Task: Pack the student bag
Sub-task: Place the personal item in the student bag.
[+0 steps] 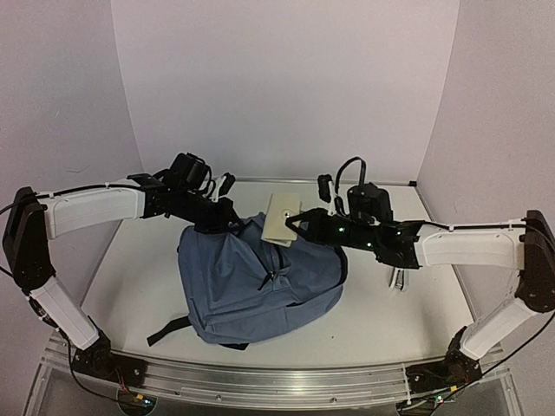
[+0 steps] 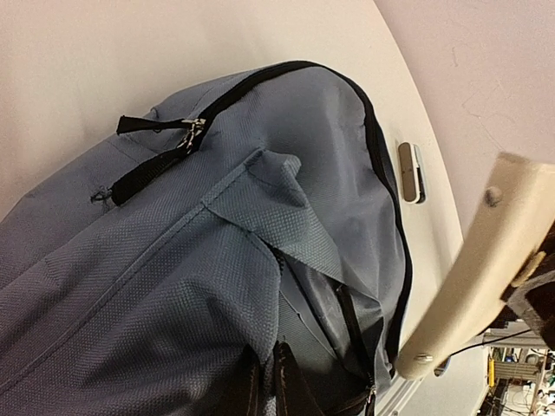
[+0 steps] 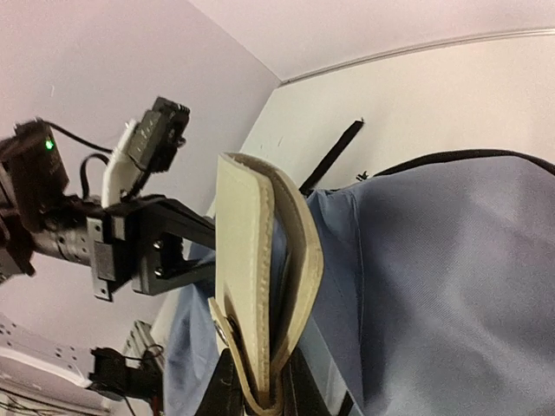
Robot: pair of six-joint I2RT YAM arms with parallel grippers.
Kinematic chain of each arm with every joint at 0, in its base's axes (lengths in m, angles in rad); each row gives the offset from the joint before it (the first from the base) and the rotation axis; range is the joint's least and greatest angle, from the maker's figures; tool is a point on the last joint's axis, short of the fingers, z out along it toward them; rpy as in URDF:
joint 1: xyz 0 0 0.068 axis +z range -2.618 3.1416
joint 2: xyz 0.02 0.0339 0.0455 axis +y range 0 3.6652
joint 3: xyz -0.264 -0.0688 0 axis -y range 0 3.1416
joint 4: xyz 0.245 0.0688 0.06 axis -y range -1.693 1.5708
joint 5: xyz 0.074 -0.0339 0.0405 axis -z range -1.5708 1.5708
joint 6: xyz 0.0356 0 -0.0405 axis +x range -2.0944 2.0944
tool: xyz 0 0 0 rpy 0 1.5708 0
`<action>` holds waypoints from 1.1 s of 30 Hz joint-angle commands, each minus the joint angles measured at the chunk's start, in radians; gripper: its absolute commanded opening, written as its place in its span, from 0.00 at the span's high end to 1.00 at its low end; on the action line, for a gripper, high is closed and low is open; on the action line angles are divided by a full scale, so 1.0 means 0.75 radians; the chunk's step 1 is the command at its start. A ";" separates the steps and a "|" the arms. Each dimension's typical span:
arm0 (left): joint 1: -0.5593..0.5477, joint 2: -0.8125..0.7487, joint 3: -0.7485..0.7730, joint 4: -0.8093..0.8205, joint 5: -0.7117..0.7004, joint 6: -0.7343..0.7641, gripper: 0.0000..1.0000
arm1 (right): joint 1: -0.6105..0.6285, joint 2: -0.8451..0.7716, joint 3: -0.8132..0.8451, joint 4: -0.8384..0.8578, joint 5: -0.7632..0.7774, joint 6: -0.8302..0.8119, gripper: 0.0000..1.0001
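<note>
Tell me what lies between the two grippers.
The cream case, held in the right gripper, and a lifted fold of the student bag pinched by the left gripper. The top view shows this; the right wrist view agrees.

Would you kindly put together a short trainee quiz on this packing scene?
1. True or false: the right gripper grips a cream notebook.
2. What does the left gripper pinch? A) backpack fabric B) a pen C) nothing
3. Fill in: the small silver object lies on the table on the backpack's ___ side.
Key: 1 true; 2 A; 3 right.
</note>
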 commanded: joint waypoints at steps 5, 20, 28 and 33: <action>-0.009 -0.085 0.043 0.166 0.112 0.037 1.00 | 0.009 0.169 0.143 -0.122 -0.089 -0.492 1.00; -0.009 -0.050 0.098 0.194 0.200 0.042 1.00 | 0.029 0.480 0.382 -0.157 -0.636 -0.438 1.00; -0.010 -0.020 0.065 0.287 0.276 -0.015 1.00 | 0.087 0.663 0.534 -0.155 -0.585 -0.417 0.98; -0.011 -0.010 0.030 0.362 0.295 -0.069 1.00 | 0.118 0.697 0.581 -0.153 -0.502 -0.425 0.84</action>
